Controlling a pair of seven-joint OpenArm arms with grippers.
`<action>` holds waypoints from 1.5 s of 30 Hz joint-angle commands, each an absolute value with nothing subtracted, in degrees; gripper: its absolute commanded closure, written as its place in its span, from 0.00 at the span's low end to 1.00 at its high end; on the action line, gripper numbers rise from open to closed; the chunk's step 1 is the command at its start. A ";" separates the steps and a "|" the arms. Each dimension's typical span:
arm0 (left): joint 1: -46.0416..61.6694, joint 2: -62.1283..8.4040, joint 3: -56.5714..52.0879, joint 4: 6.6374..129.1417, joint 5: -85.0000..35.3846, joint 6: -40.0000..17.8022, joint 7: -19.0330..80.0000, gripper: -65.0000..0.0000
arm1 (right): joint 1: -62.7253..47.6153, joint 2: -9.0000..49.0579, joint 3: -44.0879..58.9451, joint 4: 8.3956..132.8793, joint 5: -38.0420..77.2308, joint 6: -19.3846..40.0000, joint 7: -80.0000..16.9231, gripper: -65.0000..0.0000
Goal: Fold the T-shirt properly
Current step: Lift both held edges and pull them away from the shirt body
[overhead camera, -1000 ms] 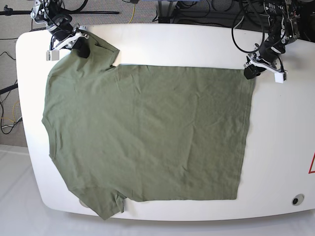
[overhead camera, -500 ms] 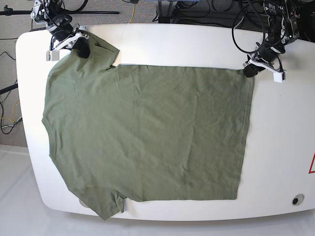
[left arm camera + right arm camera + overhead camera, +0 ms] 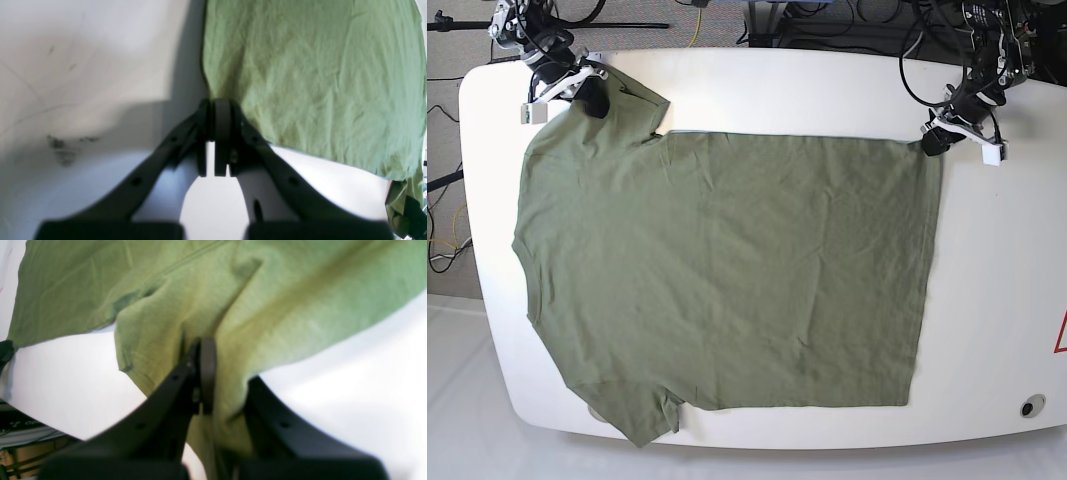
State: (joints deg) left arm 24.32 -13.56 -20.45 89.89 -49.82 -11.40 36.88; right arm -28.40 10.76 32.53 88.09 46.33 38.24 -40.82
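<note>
1 T-shirt (image 3: 727,270) lies spread flat on the table (image 3: 1007,300), filling most of the base view from the left edge to right of center, neck end toward the left and hem toward the right. 2 sleeves show: 1 at the upper left, 1 at the lower left hanging slightly past the table's front edge. The cloth is lightly wrinkled, with no fold in it.

2 grippers work it, both along the top edge of the base view. The right gripper (image 3: 587,92) sits at the upper left, on the upper sleeve. In the right wrist view its fingers (image 3: 207,363) are pressed together with shirt (image 3: 233,306) cloth bunched between them, a crease running up from the pinch. The left gripper (image 3: 933,140) sits at the upper right, at the hem corner. In the left wrist view its 2 pads (image 3: 222,120) are closed nearly flat against each other right at the corner of the shirt (image 3: 310,76), the cloth edge meeting the tips, pinched there.

1 dark smudge (image 3: 65,150) marks the table in the left wrist view's lower left.
</note>
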 commanded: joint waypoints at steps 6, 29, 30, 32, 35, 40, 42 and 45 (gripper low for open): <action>26.30 -14.31 -20.55 91.61 -49.26 -10.96 37.19 1.00 | -29.26 11.34 33.09 90.56 46.01 39.16 -41.45 1.00; 31.54 -14.36 -22.07 100.61 -48.77 -11.23 38.10 1.00 | -31.02 11.97 34.79 96.53 47.21 40.00 -44.50 1.00; 31.78 -14.21 -22.62 101.25 -48.71 -11.19 37.86 1.00 | -31.03 11.73 35.32 97.12 47.04 40.00 -44.57 1.00; 32.13 -14.07 -23.45 102.02 -48.62 -11.19 37.66 1.00 | -31.09 11.44 36.03 97.96 46.88 40.00 -44.71 1.00; 32.32 -14.07 -24.18 102.32 -48.68 -11.33 37.77 1.00 | -31.08 11.22 36.62 98.77 46.94 40.00 -44.90 1.00; 31.84 -14.12 -24.56 102.00 -48.86 -11.23 37.54 1.00 | -30.97 11.17 36.79 99.33 47.09 40.00 -44.91 1.00; 31.36 -14.15 -24.53 101.56 -49.07 -11.09 37.33 1.00 | -30.87 11.27 36.34 99.48 47.22 40.00 -44.77 1.00; 31.08 -14.21 -24.26 101.46 -49.08 -10.95 37.27 1.00 | -30.75 11.35 36.10 100.02 47.02 40.00 -44.83 1.00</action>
State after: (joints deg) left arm 31.24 -13.54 -24.16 100.62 -48.25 -10.50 38.48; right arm -30.65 10.46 35.92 98.30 45.67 39.24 -45.74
